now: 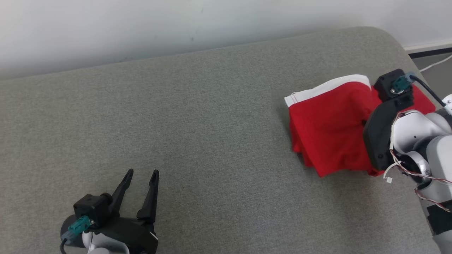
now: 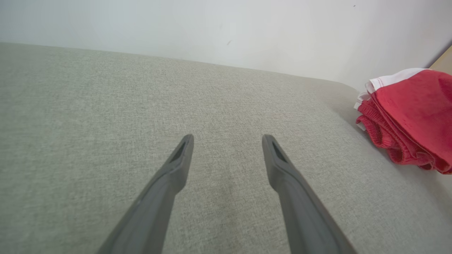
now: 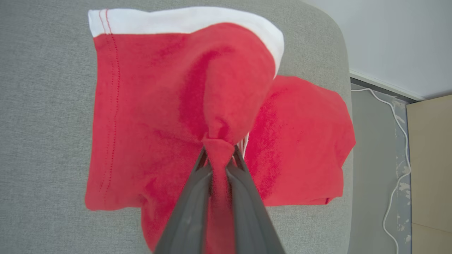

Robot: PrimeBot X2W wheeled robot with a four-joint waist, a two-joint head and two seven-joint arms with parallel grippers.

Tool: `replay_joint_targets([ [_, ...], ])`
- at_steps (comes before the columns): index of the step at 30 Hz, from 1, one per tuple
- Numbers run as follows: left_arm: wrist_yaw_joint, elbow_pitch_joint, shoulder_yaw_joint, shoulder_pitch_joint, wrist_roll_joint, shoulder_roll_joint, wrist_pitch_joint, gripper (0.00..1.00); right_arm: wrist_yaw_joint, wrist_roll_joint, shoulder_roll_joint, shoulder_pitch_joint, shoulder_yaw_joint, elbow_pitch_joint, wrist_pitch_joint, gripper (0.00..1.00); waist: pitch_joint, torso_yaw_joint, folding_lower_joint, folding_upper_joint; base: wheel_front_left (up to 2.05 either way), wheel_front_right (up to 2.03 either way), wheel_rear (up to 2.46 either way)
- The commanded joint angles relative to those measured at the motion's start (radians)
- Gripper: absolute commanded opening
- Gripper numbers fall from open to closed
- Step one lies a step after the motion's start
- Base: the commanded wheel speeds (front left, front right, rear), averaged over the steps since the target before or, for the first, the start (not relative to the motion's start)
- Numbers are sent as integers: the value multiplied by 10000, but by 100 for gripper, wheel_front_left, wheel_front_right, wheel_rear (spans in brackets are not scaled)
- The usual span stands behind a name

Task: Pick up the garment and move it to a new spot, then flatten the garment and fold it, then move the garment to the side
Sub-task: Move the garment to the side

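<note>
Right fingers [image 3: 192,208] clamp a bunch of the red garment [image 3: 141,106] at the right of the surface [image 1: 197,123]; left fingers [image 1: 151,194] gape empty, near left.

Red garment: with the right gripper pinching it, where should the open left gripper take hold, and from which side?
Probably the white-banded corner of the garment, approached from the robot's left, low along the grey cushion. That stacked edge faces the left gripper and lies clear of the right gripper, which pinches a bunch mid-cloth.
</note>
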State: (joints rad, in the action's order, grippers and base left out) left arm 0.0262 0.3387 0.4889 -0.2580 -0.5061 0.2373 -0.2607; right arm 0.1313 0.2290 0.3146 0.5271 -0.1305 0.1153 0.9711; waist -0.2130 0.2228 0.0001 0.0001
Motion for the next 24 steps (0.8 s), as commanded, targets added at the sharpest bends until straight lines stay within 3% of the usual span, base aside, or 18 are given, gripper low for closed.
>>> replay_joint_targets([
  [1,-23,27,-17,-150,112,40,-62,100,-15,72,159,165,72,-26,-31,0,-60,126,-1,-1,0,0,0],
  [17,-120,91,102,-178,152,106,-45,100,-16,-536,1019,806,663,1300,-814,0,-191,-43,-1,-1,0,0,0],
  [24,-125,39,172,-270,176,170,25,100,-18,-1189,871,853,1652,2340,-1520,0,-387,-327,-1,-1,0,0,0],
])
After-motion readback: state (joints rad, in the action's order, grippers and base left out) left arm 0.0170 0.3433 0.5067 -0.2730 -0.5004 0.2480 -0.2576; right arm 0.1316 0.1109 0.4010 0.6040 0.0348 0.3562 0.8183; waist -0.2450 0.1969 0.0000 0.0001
